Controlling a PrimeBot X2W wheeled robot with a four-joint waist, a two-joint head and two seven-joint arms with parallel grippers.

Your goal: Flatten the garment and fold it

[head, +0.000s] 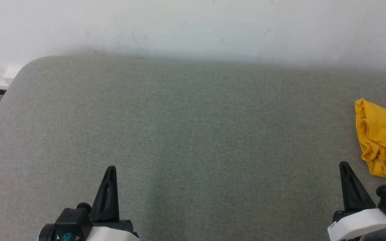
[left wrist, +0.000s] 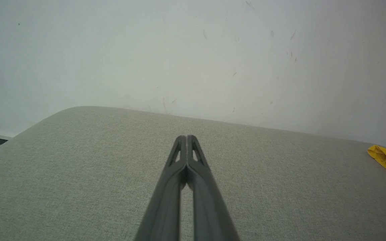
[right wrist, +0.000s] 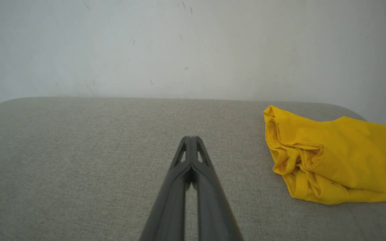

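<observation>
Shirt (head: 380,140) sat bunched at the right edge of the padded table (head: 193,117), nothing flattened yet, so this looked like the very start. Left gripper (head: 111,168) and right gripper (head: 343,164) both hung clenched and empty by the near edge. Next, I reckoned, the right one had to open and reach right. The bundle's long axis seemed to run left-to-right toward that edge, gathered folds facing the middle.
</observation>
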